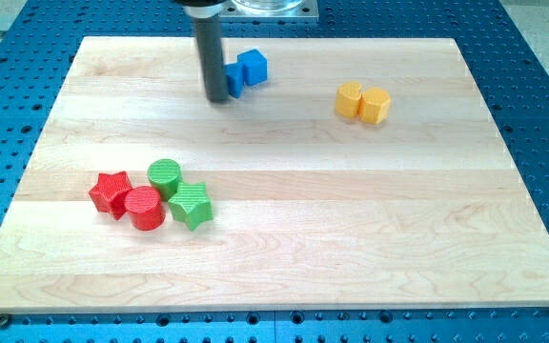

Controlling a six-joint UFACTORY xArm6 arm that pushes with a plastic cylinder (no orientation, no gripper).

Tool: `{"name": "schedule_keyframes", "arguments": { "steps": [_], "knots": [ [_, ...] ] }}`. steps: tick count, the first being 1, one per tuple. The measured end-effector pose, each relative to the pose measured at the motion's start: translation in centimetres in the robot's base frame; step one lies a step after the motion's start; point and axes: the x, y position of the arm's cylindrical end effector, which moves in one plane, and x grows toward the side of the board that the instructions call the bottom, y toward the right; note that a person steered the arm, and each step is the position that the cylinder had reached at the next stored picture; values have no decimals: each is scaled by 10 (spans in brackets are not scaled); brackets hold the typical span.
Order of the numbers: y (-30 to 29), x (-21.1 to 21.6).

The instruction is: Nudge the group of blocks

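Note:
A group of blocks sits at the view's lower left: a red star (111,192), a red cylinder (145,208), a green cylinder (164,176) and a green star (192,205), all touching or nearly so. My tip (217,98) is at the view's top, far above that group, right against the left side of a blue block (235,78). A second blue block (253,66) sits just to the right of the first. The rod hides part of the first blue block.
Two yellow blocks (351,99) (376,105) sit side by side at the view's upper right. The wooden board (351,229) lies on a blue perforated table (541,95), with its edges close on all sides.

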Motion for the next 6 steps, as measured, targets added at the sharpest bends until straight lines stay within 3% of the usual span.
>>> {"name": "schedule_keyframes", "arguments": {
  "steps": [1,2,4,5,6],
  "knots": [
    [-60,52],
    [-54,140],
    [-185,183],
    [-184,190],
    [-206,273]
  ]
}}
